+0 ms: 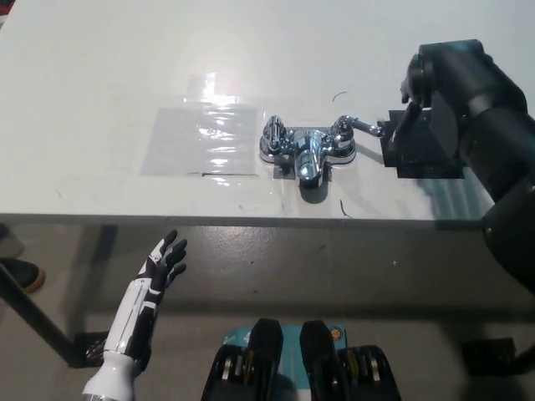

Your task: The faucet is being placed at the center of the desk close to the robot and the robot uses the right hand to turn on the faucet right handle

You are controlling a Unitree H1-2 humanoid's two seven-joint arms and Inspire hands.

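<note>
The chrome faucet [306, 152] is sitting on the white counter [100, 75], about mid-width and close to the near edge, with its spout [310, 167] facing the robot. Just to its left a sheet of clear film [201, 138] is lying flat on the surface. The faucet's right handle [349, 129] is showing its lever pointing outward to the right, while the left handle [274, 132] is standing untouched.

The black right hand [404, 134] is hanging just beside the tip of that lever, at the end of the bulky black forearm that is coming in from the right. It is lying close to the lever tip, but contact is not clear, and the dark shape is hiding whether the hand is spread or closed. The white left hand [159, 271] is resting below the counter's edge at the lower left, fingers apart and holding nothing.

The step in hand seems to be the turning of the right handle. With the lever lying sideways, the turn may be largely done, though no water is showing to confirm it. If more rotation is needed, the next move is calling for the right hand to push the lever further round its pivot, pressing sideways, not down, so the faucet body is not sliding on the smooth counter.
</note>
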